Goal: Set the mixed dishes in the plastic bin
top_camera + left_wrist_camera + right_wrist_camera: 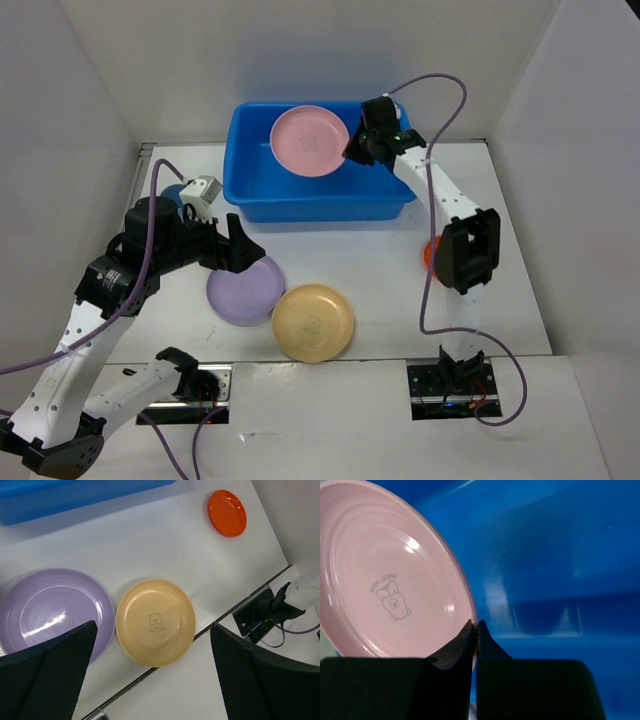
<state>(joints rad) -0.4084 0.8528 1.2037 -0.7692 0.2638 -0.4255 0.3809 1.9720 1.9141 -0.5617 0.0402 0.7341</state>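
My right gripper (pixel 355 148) is shut on the rim of a pink plate (pixel 310 140), holding it tilted over the plastic bin (pixel 320 212), a big blue tub at the back. In the right wrist view the fingertips (pixel 468 632) pinch the pink plate's (pixel 385 580) edge, with the bin's inside (pixel 560 555) behind. My left gripper (pixel 243 250) hangs open and empty above the lavender plate (pixel 240 292), which touches the tan-yellow plate (pixel 313 322). The left wrist view shows both plates, lavender (pixel 50 610) and tan-yellow (pixel 156 622), below the open left gripper (pixel 152 630).
An orange plate (pixel 227 512) lies right of centre, mostly hidden behind the right arm (pixel 462 245) in the top view. A light blue cup (pixel 174 192) peeks out behind the left arm. White walls enclose the table on three sides. The arm bases sit on the near edge (pixel 330 360).
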